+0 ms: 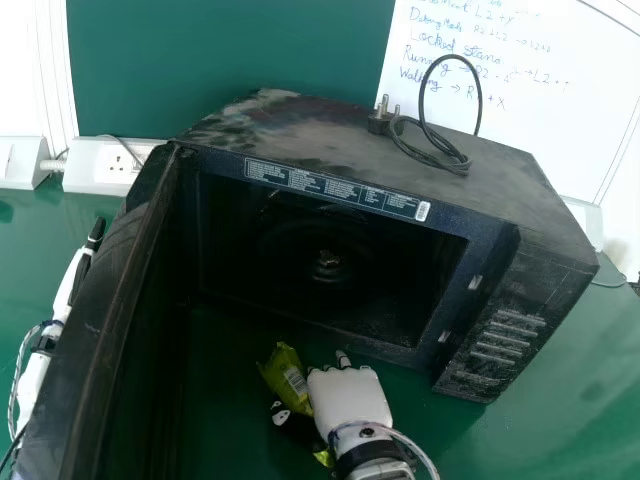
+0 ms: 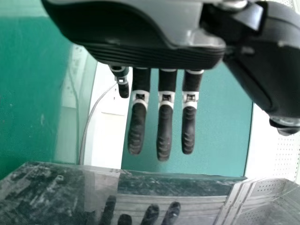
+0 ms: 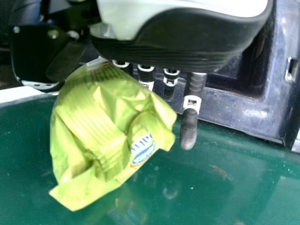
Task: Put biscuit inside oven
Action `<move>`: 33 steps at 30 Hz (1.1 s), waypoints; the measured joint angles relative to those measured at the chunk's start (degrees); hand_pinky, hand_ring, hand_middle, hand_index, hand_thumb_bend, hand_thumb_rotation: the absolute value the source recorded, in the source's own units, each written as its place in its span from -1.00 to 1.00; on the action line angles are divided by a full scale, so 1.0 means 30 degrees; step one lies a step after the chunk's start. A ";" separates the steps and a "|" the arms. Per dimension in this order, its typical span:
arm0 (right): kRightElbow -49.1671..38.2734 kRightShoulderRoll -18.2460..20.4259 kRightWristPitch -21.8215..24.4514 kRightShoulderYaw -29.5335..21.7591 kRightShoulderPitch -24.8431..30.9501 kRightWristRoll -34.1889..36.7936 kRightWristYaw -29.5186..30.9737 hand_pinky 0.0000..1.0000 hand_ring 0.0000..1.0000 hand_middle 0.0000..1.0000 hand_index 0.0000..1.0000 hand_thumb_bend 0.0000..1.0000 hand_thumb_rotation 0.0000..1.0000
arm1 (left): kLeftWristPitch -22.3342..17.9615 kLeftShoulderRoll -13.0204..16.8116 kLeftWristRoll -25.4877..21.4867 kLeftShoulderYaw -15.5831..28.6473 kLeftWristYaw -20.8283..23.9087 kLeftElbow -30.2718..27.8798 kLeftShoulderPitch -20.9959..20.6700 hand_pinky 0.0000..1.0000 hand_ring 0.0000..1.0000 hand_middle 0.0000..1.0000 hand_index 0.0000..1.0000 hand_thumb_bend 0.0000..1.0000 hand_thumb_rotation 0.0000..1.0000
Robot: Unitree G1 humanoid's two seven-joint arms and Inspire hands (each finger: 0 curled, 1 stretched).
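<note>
The oven (image 1: pixel 390 170) stands with its door (image 1: pixel 105 330) swung wide to the left and its dark cavity facing me. In front of the opening, low in the head view, is my right hand (image 1: pixel 350 400), its fingers curled round a green biscuit packet (image 1: pixel 284 372). The packet (image 3: pixel 103 131) hangs between thumb and fingers of my right hand (image 3: pixel 190 126) above the green table in the right wrist view. My left hand (image 1: pixel 75 270) is at the far left, outside the door; in the left wrist view the left hand (image 2: pixel 164 122) has straight fingers.
A power cable with plug (image 1: pixel 430 140) lies looped on top of the oven. A socket strip (image 1: pixel 105 165) runs along the back left, with a whiteboard (image 1: pixel 530 80) behind the oven. Green table surface (image 1: pixel 540 420) extends to the right of the oven.
</note>
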 measured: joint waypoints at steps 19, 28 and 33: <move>-0.2331 -0.0009 0.0023 -0.2867 -0.2985 0.2759 0.0615 -0.84 -0.70 -0.06 -0.04 0.05 -1.00 | 0.0007 0.0002 -0.0110 0.0004 -0.0078 0.0007 0.0000 -0.50 -0.39 -0.19 -0.02 0.03 -0.87; -0.0945 -0.0052 0.0188 -0.3308 -0.5412 0.3153 0.0455 -0.87 -0.73 -0.06 -0.02 0.05 -1.00 | -0.0005 0.0004 -0.0107 0.0004 -0.0088 0.0033 -0.0001 -0.49 -0.39 -0.19 -0.02 0.03 -0.87; 0.0462 -0.0031 0.0414 -0.3303 -0.6128 0.3628 -0.0842 -0.85 -0.70 -0.06 -0.03 0.06 -1.00 | -0.0003 0.0002 -0.0115 0.0005 -0.0093 0.0033 0.0000 -0.50 -0.39 -0.20 -0.02 0.03 -0.87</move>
